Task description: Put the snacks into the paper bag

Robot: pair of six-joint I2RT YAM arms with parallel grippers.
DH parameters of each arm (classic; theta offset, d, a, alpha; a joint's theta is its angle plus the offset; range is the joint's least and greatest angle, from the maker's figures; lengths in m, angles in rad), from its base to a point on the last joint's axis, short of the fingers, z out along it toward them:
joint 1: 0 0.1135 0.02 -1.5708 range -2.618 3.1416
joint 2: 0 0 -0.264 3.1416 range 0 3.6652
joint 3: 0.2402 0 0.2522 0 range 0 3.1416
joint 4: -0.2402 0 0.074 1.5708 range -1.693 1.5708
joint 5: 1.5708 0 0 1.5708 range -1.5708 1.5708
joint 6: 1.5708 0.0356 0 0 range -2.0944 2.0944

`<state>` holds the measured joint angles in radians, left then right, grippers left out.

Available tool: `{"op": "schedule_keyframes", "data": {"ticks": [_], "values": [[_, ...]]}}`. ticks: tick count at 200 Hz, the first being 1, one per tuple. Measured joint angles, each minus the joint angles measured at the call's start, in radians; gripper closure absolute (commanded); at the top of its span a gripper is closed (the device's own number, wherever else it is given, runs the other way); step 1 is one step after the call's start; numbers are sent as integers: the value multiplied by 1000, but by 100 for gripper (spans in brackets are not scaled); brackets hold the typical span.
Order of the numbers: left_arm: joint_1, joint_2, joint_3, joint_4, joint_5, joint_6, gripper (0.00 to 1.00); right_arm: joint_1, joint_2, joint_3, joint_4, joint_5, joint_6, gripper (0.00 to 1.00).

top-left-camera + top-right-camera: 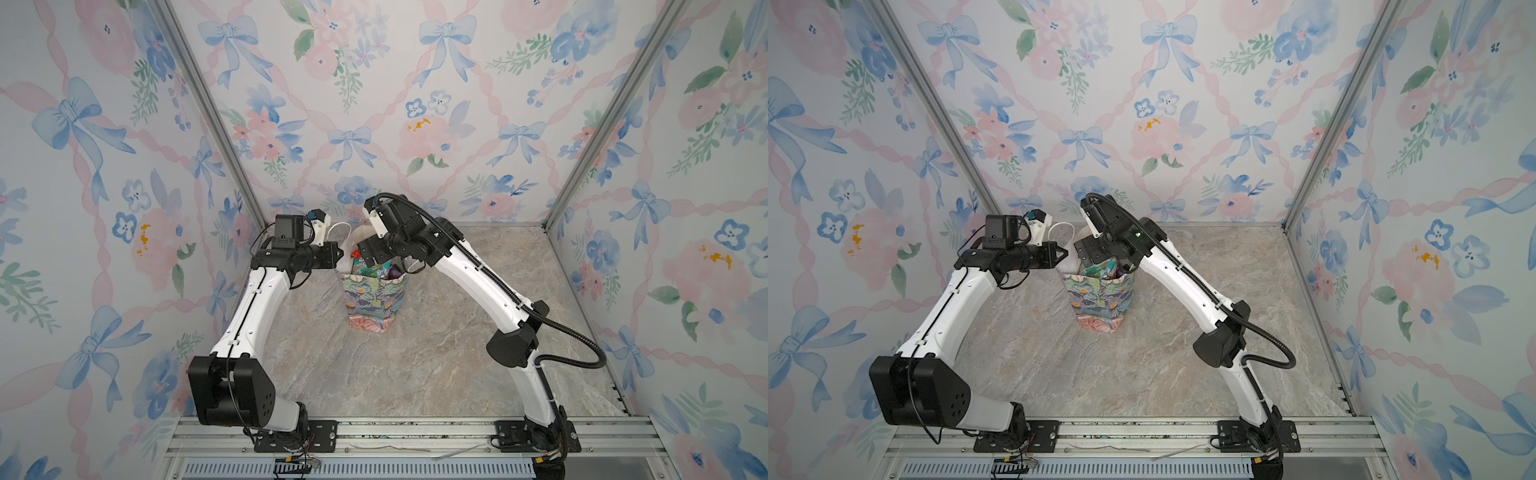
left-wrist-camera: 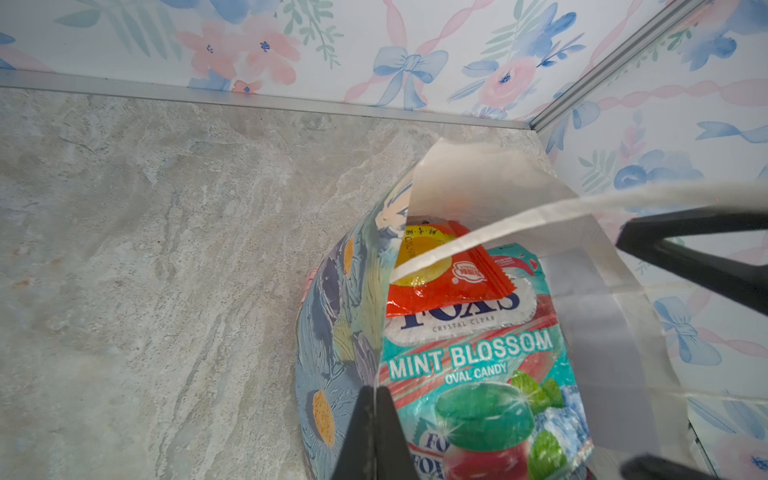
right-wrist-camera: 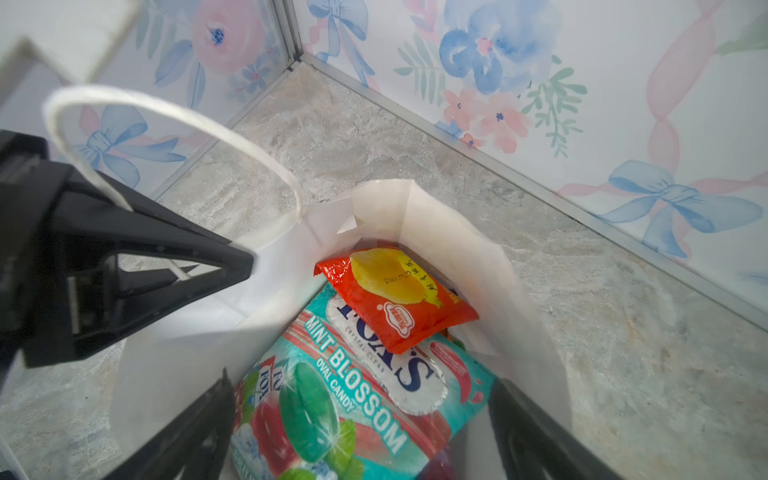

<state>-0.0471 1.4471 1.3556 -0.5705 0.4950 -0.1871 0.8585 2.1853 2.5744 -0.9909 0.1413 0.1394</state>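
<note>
Centrally in both top views, a small upright flower-painted paper bag [image 1: 376, 303] stands on the grey marble-patterned tabletop [image 1: 415, 374], with coloured packets [image 1: 374, 270] showing in its mouth. The left gripper [image 1: 341, 254] is pinched tight on the bag's left rim. The right gripper [image 1: 369, 262] hangs over the mouth from the right, and how wide it stands is hard to read there. In the left wrist view, two black fingers [image 2: 357, 436] meet on the bag's painted wall at lower centre. Inside, a small glossy red-orange packet [image 2: 449, 286] lies on a teal FOX'S Mint Blossom packet [image 2: 478, 374]. In the right wrist view, the right gripper's fingers [image 3: 199, 424] stand wide apart along the bottom edge, holding nothing, above those two packets. A white cord handle [image 3: 166, 112] loops at upper left.
</note>
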Motion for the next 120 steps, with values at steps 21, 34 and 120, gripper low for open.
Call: {"op": "schedule_keyframes", "data": {"ticks": [21, 34, 120], "values": [[0, 0, 0, 0, 0, 0, 100, 0, -52, -21, 26, 5, -4, 3], [0, 0, 0, 0, 0, 0, 100, 0, -88, -45, 46, 10, -7, 4], [1, -7, -1, -17, 1, 12, 9, -61, -477, -578, 282, 55, -6, 4]]}}
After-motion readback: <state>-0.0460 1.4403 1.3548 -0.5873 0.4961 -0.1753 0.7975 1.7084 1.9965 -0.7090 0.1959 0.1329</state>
